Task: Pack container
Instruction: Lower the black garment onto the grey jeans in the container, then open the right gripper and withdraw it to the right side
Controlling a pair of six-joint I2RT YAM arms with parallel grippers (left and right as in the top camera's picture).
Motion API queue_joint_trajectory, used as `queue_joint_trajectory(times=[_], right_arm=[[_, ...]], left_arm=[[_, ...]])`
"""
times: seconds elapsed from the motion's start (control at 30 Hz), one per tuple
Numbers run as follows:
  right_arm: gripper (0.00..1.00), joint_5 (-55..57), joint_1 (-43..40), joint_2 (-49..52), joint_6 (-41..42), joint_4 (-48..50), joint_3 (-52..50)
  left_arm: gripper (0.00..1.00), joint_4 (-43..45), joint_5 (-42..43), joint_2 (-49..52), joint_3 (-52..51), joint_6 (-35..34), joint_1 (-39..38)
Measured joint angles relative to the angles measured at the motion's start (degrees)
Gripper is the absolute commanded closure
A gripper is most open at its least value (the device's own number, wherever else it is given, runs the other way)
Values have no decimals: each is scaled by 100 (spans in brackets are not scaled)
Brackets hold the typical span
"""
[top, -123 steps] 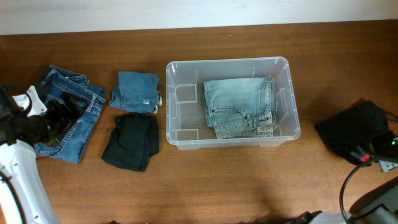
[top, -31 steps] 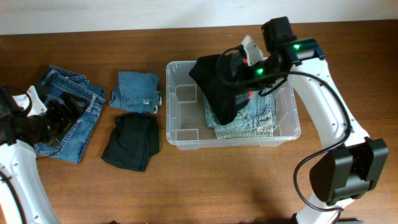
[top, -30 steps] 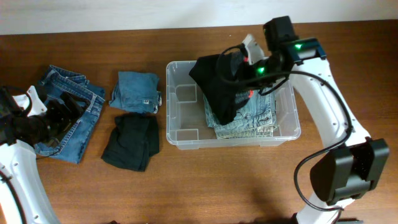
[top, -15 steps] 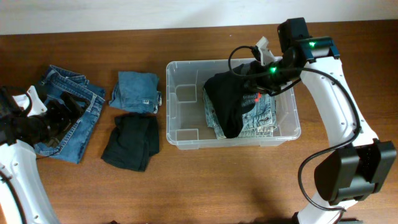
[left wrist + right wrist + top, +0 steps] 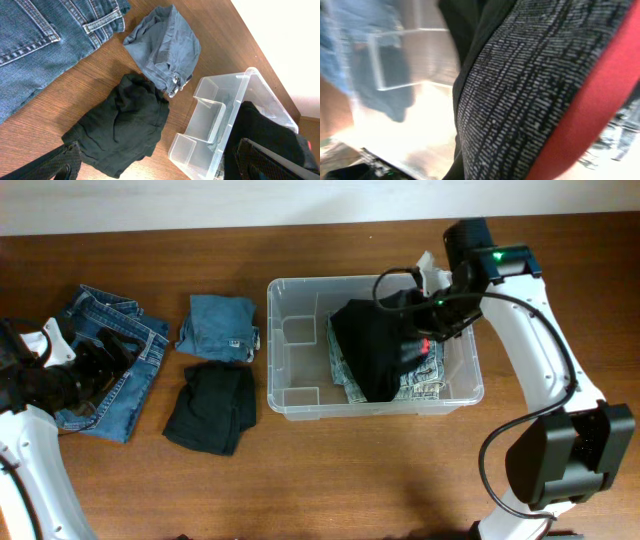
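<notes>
The clear plastic container [image 5: 290, 395] stands mid-table; it also shows in the left wrist view [image 5: 210, 107]. Folded light blue jeans [image 5: 425, 380] lie in its right part. A black garment [image 5: 375, 350] lies over them, still gripped by my right gripper [image 5: 425, 330], which reaches into the bin from the right. The middle and right of the right wrist view are filled by a finger pad [image 5: 540, 95] and black cloth [image 5: 470, 30]. My left gripper [image 5: 155, 165] is open and empty at the far left, above the table.
Left of the container lie a folded light blue garment [image 5: 220, 325], a folded black garment [image 5: 210, 408] and spread blue jeans [image 5: 110, 360]. The container's left part holds only small dividers [image 5: 297, 330].
My right gripper carried the black garment from the table's right side into the container and lowered it onto the folded jeans. The left arm has not moved.
</notes>
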Motion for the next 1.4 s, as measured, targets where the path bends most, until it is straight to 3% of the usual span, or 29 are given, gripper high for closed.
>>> queue_joint_trajectory(times=[0.2, 0.63, 0.97, 1.33, 1.4], right_arm=[[84, 640, 0, 0, -177, 9, -337], [77, 1801, 0, -11, -645, -68, -483], [48, 2481, 0, -22, -942, -177, -483], [47, 2632, 0, -35, -962, -129, -444], [51, 2621, 0, -35, -962, -129, -396]], left_arm=[[1, 0, 0, 0, 0, 0, 0], [1, 0, 0, 0, 0, 0, 0], [1, 2, 0, 0, 0, 0, 0], [1, 2, 0, 0, 0, 0, 0], [1, 2, 0, 0, 0, 0, 0]])
